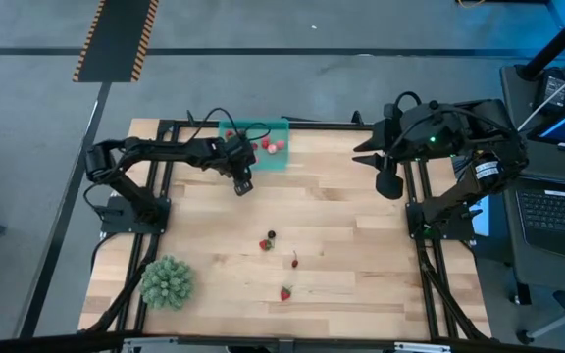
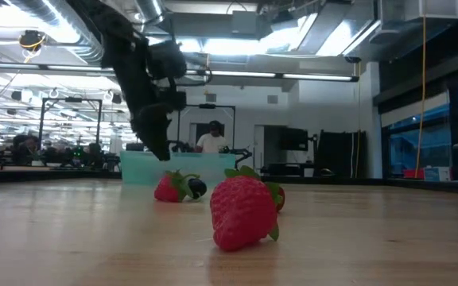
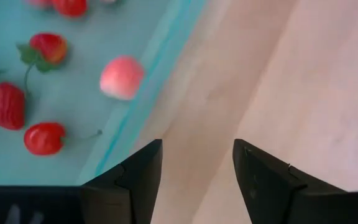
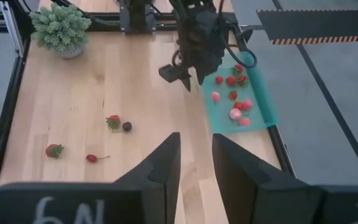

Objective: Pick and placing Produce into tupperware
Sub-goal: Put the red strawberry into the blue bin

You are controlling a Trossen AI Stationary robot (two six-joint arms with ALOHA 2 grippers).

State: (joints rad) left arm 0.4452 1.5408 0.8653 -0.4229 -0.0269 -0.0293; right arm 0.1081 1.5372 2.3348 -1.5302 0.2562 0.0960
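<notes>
The teal tupperware sits at the table's far edge with several red and pink fruits inside. Loose Produce lies mid-table: a red strawberry beside a dark fruit, a small stemmed one, and another strawberry nearer the front. My left gripper hangs open and empty above bare wood, just off the tupperware's near rim. My right gripper waits open at the table's right side.
A spiky green plant ball stands at the near left corner. Dark frame rails run along the table's left and right sides. In the low view the nearest strawberry looms in front; a person shows far behind the table.
</notes>
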